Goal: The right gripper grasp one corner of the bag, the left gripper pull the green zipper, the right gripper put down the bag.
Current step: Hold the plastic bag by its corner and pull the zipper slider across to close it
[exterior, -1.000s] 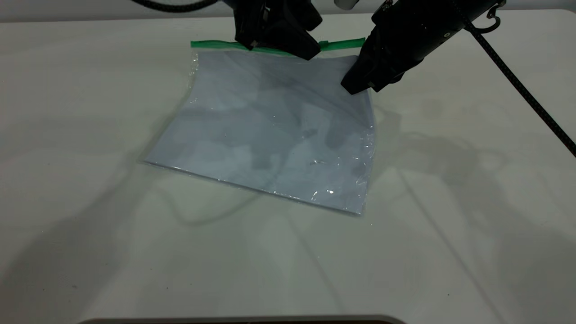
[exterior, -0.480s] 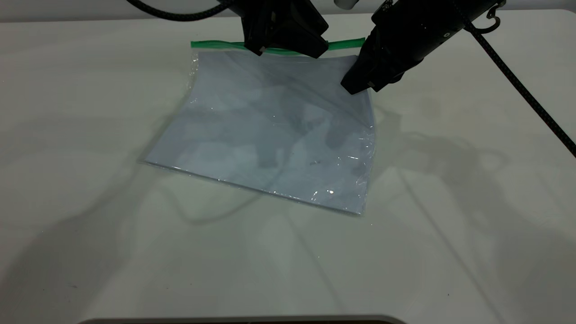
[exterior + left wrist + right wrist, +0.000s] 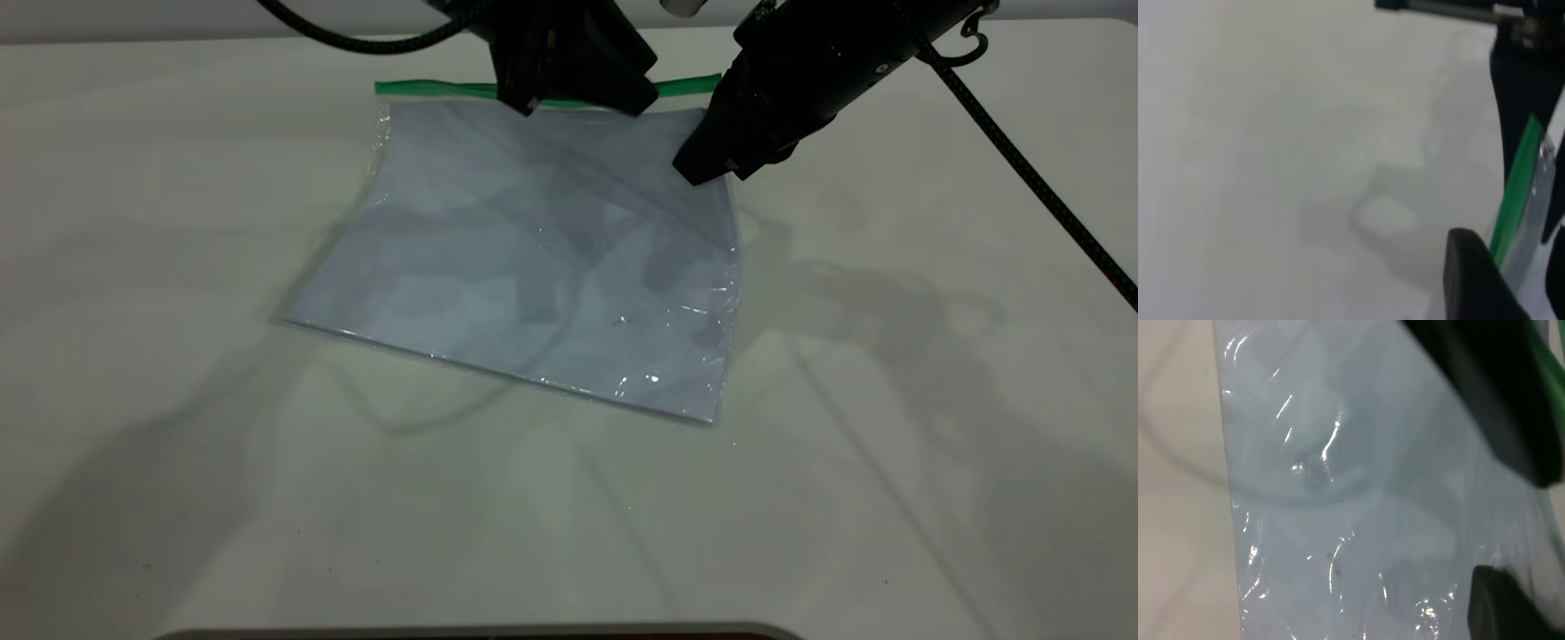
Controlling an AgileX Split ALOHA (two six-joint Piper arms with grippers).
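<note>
The bag (image 3: 533, 258) is a clear pouch with pale sheets inside. Its near edge rests on the table and its far edge is raised. The green zipper (image 3: 427, 87) runs along the far edge. My left gripper (image 3: 578, 93) sits on the strip right of its middle and is closing on it. The slider tab is hidden behind it. In the left wrist view the strip (image 3: 1515, 193) passes between my fingers (image 3: 1471, 273). My right gripper (image 3: 704, 169) is shut on the bag's far right corner, just below the strip's end (image 3: 698, 85). One of its fingers (image 3: 1505, 607) presses on the plastic (image 3: 1358, 520).
The white table (image 3: 889, 400) lies around the bag on all sides. The right arm's black braided cable (image 3: 1040, 196) slants across the far right. In the right wrist view the left gripper (image 3: 1498, 393) shows as a dark bulk farther off.
My left gripper has slid to the right along the green strip, toward the right gripper. The slider tab seen beside it a second ago is now covered. The right gripper has not moved.
</note>
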